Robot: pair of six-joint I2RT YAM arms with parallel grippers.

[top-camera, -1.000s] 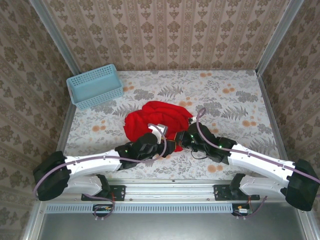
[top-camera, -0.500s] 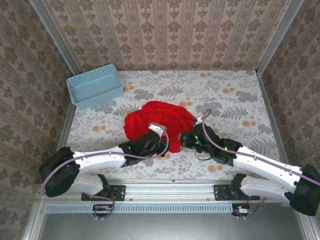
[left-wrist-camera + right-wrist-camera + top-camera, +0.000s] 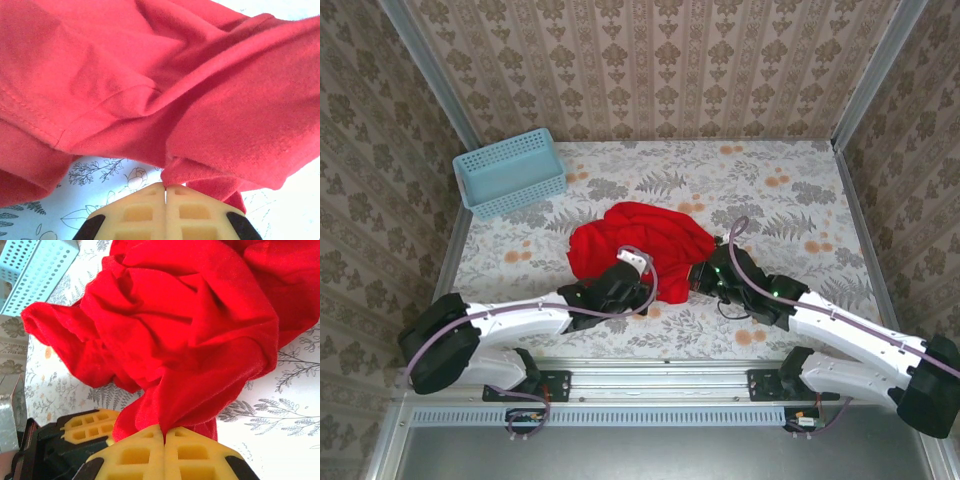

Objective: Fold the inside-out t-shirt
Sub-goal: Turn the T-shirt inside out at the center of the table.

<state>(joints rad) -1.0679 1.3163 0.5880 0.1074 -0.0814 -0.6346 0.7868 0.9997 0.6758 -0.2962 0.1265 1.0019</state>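
Red t-shirt (image 3: pixel 638 238): crumpled heap, mid-surface, toward the near edge. Left fingers (image 3: pixel 159 194) pinched together on nothing, just in front of its near edge. Right fingers (image 3: pixel 159 436) clamped tight on a bunched fold at its near right side. Floral surface (image 3: pixel 800 190) beneath. Blue basket (image 3: pixel 510 172) far left, well apart.

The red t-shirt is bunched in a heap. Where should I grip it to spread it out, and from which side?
Probably the stitched hem, exposed just left of the left gripper: a straight, doubled edge, unlike the loose folds of the t-shirt. Come in low from the near side, along the table. The right gripper, jaws shut, pinches a near fold.
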